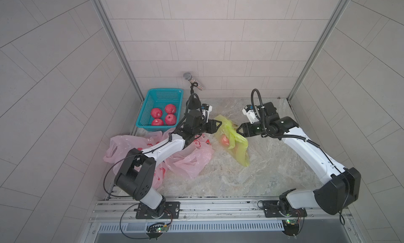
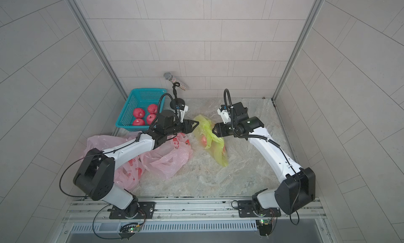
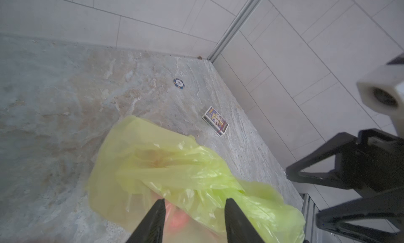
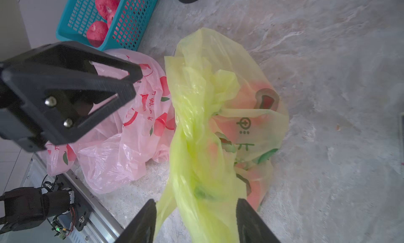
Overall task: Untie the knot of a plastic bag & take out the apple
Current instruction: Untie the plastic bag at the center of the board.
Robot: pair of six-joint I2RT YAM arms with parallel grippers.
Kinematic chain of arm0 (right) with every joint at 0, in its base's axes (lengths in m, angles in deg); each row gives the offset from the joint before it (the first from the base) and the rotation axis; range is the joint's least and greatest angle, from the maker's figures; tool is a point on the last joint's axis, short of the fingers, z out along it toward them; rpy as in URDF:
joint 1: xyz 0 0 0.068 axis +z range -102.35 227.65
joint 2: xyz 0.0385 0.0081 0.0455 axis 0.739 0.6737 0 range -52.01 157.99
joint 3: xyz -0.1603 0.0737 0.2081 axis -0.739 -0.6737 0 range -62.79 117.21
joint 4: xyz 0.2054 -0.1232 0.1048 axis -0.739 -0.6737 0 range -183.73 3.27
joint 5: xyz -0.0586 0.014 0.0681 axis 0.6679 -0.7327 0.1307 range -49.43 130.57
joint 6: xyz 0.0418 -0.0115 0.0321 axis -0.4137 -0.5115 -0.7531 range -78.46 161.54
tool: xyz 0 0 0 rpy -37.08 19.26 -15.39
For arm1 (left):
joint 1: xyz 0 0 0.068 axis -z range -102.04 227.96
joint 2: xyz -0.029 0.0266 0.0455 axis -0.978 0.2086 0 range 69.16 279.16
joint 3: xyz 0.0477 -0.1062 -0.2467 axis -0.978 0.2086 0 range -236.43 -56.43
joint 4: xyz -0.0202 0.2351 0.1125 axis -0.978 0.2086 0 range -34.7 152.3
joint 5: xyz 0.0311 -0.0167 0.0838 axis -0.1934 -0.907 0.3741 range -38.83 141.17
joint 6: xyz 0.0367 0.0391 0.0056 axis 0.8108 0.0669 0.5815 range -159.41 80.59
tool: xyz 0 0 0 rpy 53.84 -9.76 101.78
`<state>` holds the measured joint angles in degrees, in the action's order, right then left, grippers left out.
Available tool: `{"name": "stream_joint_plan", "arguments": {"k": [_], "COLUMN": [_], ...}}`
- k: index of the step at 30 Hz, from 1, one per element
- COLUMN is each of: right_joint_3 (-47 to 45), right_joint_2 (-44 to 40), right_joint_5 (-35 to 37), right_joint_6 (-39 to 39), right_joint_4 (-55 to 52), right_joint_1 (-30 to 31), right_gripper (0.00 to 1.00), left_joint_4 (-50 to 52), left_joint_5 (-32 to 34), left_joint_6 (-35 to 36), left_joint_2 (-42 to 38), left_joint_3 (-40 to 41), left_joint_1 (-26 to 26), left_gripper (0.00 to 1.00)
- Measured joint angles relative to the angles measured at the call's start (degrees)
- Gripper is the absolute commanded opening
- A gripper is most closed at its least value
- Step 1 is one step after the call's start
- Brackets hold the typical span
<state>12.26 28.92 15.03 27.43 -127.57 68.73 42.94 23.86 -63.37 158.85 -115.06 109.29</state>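
A yellow-green plastic bag (image 1: 235, 141) (image 2: 215, 143) lies crumpled mid-table. The apple (image 1: 225, 141) (image 2: 204, 140) shows red through its film. My left gripper (image 1: 218, 124) (image 2: 196, 124) hovers at the bag's left side, open. In the left wrist view the bag (image 3: 175, 169) fills the gap of the left gripper (image 3: 195, 200), with the apple (image 3: 177, 220) a pink blur below. My right gripper (image 1: 238, 129) (image 2: 214, 128) faces it from the right, open. A twisted strand of the bag (image 4: 207, 121) hangs loose between the spread fingers of the right gripper (image 4: 196, 200). I cannot make out a knot.
A teal basket (image 1: 161, 91) with several red apples stands at the back left. Empty pink bags (image 1: 192, 161) lie under my left arm. A microphone on a stand (image 1: 192, 79) is to the right of the basket. A poker chip (image 3: 178, 83) and a small box (image 3: 215, 120) lie toward the back right.
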Motion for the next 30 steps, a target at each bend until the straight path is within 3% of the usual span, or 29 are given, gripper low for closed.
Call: {"name": "stream_joint_plan", "arguments": {"k": [8,10,12,15,18,20,30], "right_joint_3": [1.4,1.3,0.9,-0.1,-0.7,-0.9,-0.9], "right_joint_2": [3.8,3.8,3.8,3.8,3.8,3.8,3.8], "right_joint_5": [2.4,3.0,3.7,4.7,5.2,5.3,4.3], "right_joint_6": [3.4,4.2,5.1,5.4,5.8,5.5,6.0], "right_joint_4": [0.5,0.5,0.3,-0.1,-0.4,-0.7,-1.0], "right_joint_1": [4.2,4.8,5.1,5.2,5.2,5.2,5.2], "right_gripper": [0.52,0.43,0.23,0.15,0.0,0.0,0.0], "left_joint_4": [11.4,14.1,16.4,18.3,19.2,19.5,20.4], "left_joint_5": [5.0,6.9,8.8,10.7,10.9,10.6,5.6], "left_joint_6": [10.2,13.5,17.0,21.7,26.2,29.2,42.6], "left_joint_2": [1.3,2.3,3.2,4.2,5.3,6.0,6.8], "left_joint_3": [-6.5,-9.6,-12.5,-15.4,-16.8,-16.8,-16.5], "left_joint_1": [3.8,3.8,3.8,3.7,3.7,3.7,3.7], "left_gripper": [0.53,0.54,0.55,0.58,0.66,0.7,0.72]}}
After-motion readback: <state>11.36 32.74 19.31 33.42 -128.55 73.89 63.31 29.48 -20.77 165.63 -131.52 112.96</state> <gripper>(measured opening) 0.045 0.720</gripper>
